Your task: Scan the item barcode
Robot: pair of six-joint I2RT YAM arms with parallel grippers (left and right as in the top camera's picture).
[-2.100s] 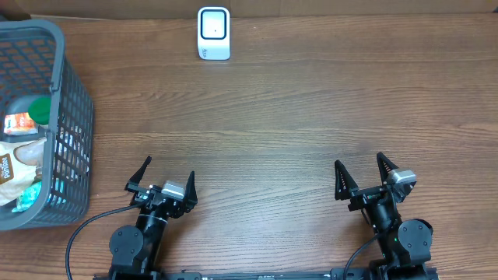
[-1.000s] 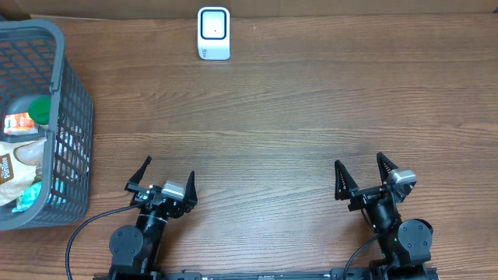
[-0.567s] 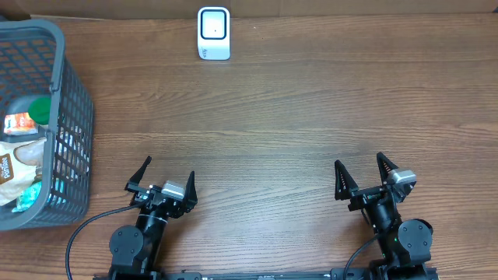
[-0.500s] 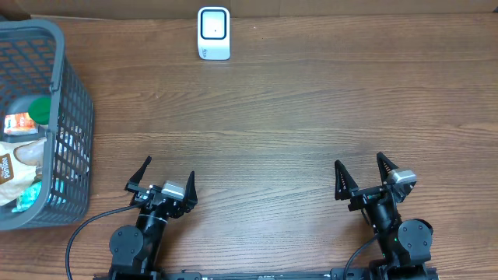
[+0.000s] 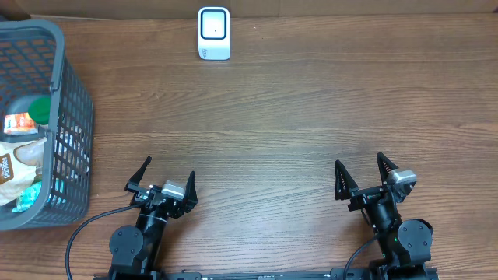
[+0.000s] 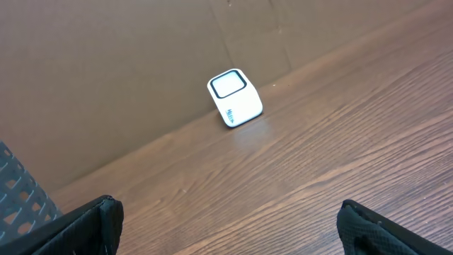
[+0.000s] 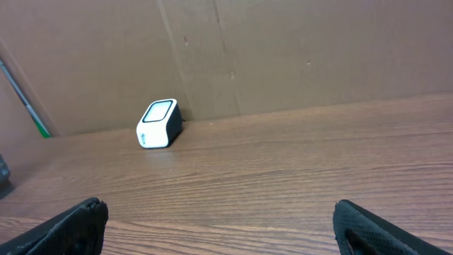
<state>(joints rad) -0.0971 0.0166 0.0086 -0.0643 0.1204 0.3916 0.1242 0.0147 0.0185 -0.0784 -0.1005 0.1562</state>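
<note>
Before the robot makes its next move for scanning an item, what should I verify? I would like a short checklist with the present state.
1. Left jaws open, holding nothing: ok.
2. Right jaws open, holding nothing: ok.
3. Scanner standing, window uncovered: ok.
4. Items present in the basket on the left arm's side: ok.
5. An item is picked up for scanning: not ok.
6. Barcode position on any item: cannot tell.

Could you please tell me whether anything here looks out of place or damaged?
Nothing stands out. The scanner stands upright, items sit inside the basket, and the left end effector and right end effector are open and empty.
</note>
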